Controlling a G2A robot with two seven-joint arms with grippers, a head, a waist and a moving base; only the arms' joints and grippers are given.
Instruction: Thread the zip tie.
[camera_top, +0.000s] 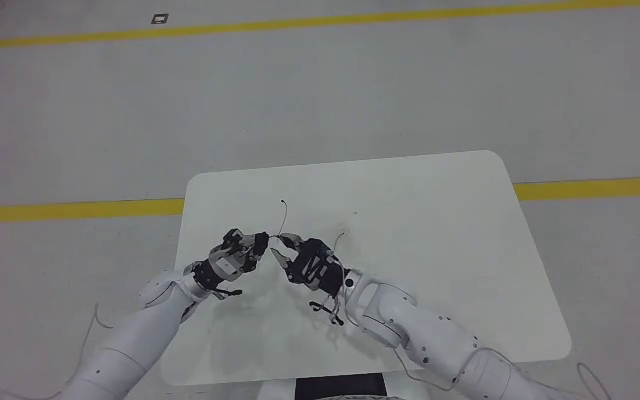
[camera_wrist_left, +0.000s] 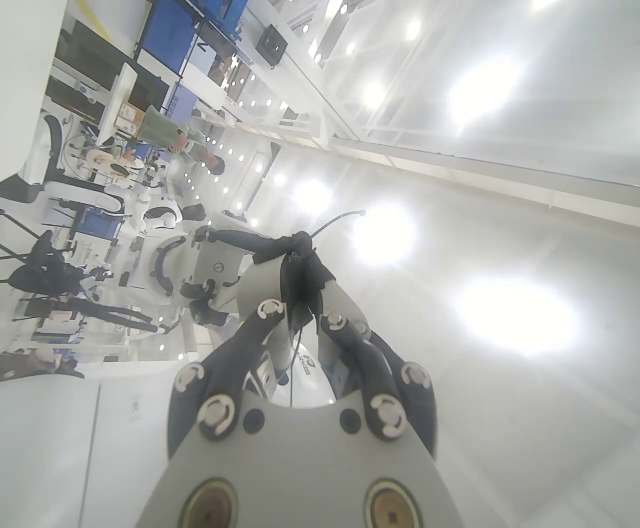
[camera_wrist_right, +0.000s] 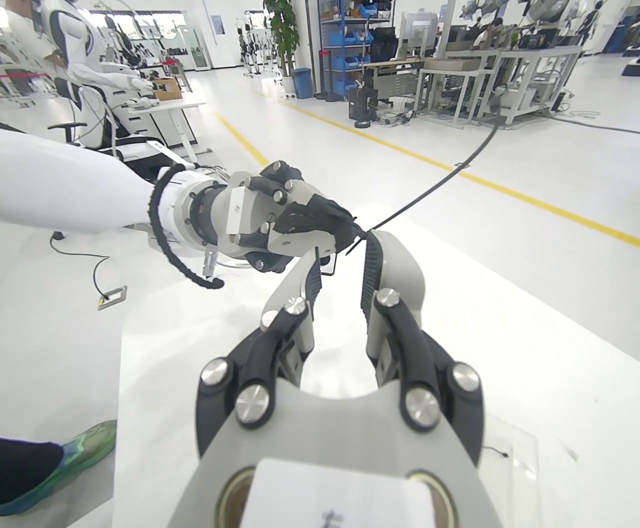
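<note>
Over the white desk's (camera_top: 450, 200) left half, our left gripper (camera_top: 262, 243) clenches the thin black plastic zip tie (camera_wrist_right: 430, 192). Its strap points toward the far edge, touching our released right gripper (camera_wrist_right: 345, 255).

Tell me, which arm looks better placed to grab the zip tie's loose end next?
Probably the right. The right gripper is open and sits right beside the zip tie, where the strap leaves the left gripper. The left gripper is shut on the tie, so it is busy holding.
</note>
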